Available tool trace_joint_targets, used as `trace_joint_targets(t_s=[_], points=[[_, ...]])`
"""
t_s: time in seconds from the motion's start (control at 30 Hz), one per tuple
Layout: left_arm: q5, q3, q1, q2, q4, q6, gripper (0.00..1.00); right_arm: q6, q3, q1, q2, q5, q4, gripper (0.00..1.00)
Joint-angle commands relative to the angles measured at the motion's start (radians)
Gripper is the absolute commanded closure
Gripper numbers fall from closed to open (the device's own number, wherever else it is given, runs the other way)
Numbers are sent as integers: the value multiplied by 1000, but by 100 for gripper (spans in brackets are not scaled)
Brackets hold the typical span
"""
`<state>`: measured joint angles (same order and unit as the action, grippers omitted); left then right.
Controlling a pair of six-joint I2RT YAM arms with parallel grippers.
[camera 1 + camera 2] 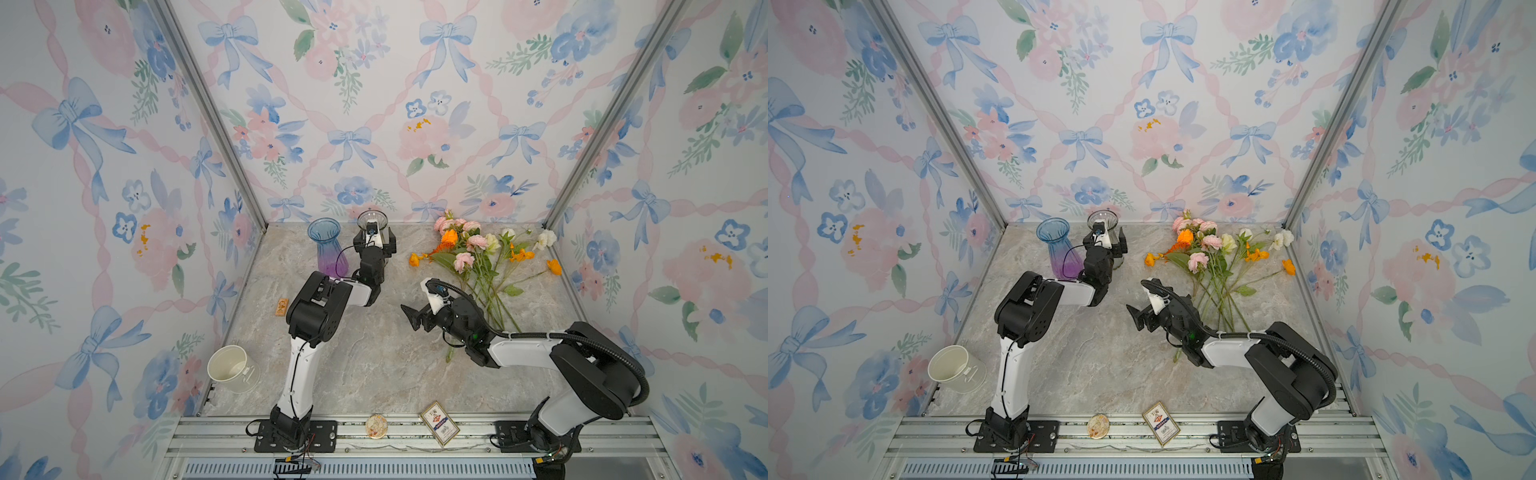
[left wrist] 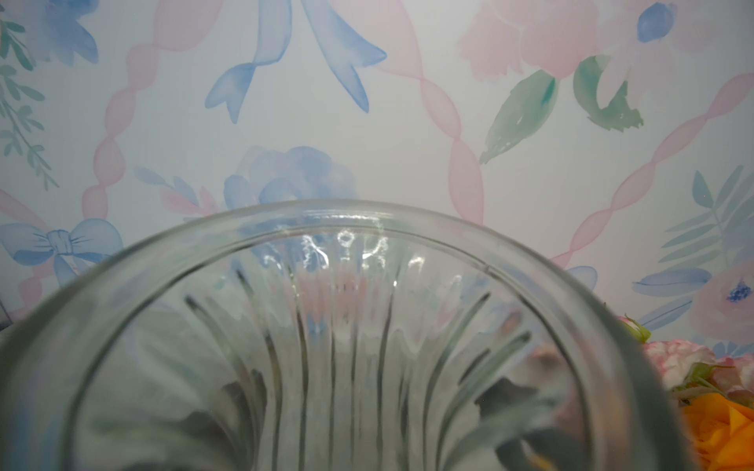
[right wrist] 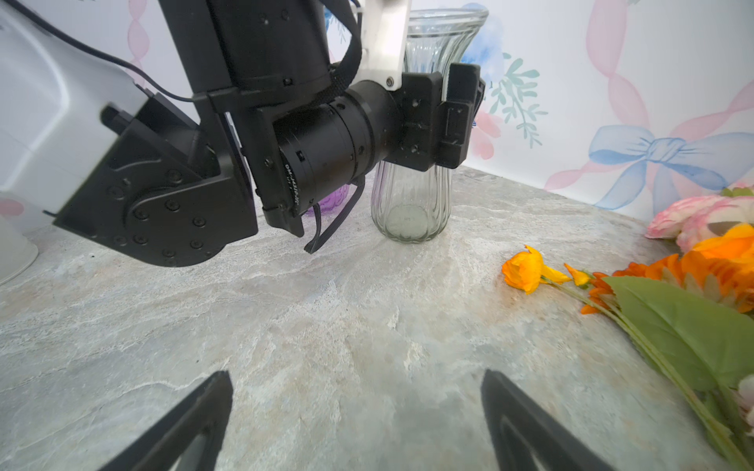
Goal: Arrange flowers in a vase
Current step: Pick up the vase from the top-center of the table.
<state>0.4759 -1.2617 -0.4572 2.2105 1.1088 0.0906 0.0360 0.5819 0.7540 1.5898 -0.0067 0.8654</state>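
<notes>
At the far left a white cup (image 1: 232, 368) is sitting at the front edge of the table (image 1: 374, 374), well to the left of the left claw (image 1: 374, 243). A small wooden block (image 1: 282, 308) is lying between the two. A blue and purple vase (image 1: 326, 249) is standing just to this claw's left.

The left claw is straddling the narrow neck of a clear ribbed vase (image 3: 412, 200), which is standing upright and empty near the back wall. In the left wrist view its fingers are showing as dark shapes through the glass on both sides. Whether they are pressing on the glass or standing just clear, I cannot tell.

Further right, the right claw (image 1: 411, 318) is hovering over bare table, its jaws spread wide with nothing between them. The flowers (image 1: 478, 253) are lying in a loose heap to this claw's right and beyond it, blooms towards the back wall and stem ends passing beneath the right arm. The nearest orange bloom (image 3: 524, 269) is lying ahead of the claw, to its right. No flower is in either vase.

The step in hand looks like securing the clear vase before any flower is picked. The next move is probably calling for the right claw to turn towards the heap and close on one stem low down, without dragging its neighbours. The left claw would be steadying the vase meanwhile.
</notes>
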Motion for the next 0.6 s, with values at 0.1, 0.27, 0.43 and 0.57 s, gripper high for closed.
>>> trace_joint_targets(t_s=[0.1,0.27,0.43,0.57], points=[[7,-14,10,26,83,12,14,-22,32,2,-10,-12,-40,3],[-23,-16,16,27,84,10,23,-25,41,1,-4,-19,-53,3],[-57,-19,21,29,82,-3,30,-26,49,2,1,-27,-67,3],[-86,-15,28,30,82,-6,37,-25,53,2,5,-33,-72,3]])
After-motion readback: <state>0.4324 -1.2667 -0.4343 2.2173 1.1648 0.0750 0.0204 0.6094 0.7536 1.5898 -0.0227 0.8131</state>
